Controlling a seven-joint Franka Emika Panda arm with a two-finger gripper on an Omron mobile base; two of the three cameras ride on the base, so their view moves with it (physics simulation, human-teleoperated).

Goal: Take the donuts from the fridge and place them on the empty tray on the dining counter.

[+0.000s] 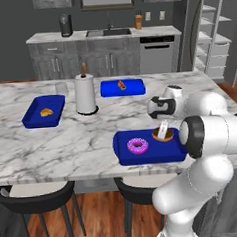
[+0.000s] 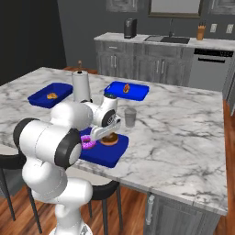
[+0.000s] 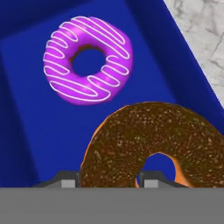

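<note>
The blue tray (image 1: pixel 143 159) (image 2: pixel 108 157) (image 3: pixel 26 109) lies at the near edge of the marble dining counter (image 1: pixel 67 144) (image 2: pixel 183 137). In it lies the purple-pink donut (image 1: pixel 138 146) (image 2: pixel 87 142) (image 3: pixel 109 74) with pale stripes. Beside it is the chocolate donut (image 1: pixel 159 137) (image 2: pixel 110 140) (image 3: pixel 175 131), held up above the tray floor. My gripper (image 1: pixel 163 132) (image 2: pixel 109 135) (image 3: pixel 109 183) points down over the tray and is shut on the chocolate donut's ring, one finger outside it and one at its hole. The fridge (image 1: pixel 214 28) stands open at the far right.
A paper towel roll (image 1: pixel 85 94) (image 2: pixel 80 85) stands mid-counter. Two other blue trays (image 1: pixel 44 111) (image 1: pixel 122 87), each with a small pastry, lie behind. A glass (image 2: pixel 131 117) stands just beyond my tray. Dark stools (image 1: pixel 36 201) sit under the counter's near edge.
</note>
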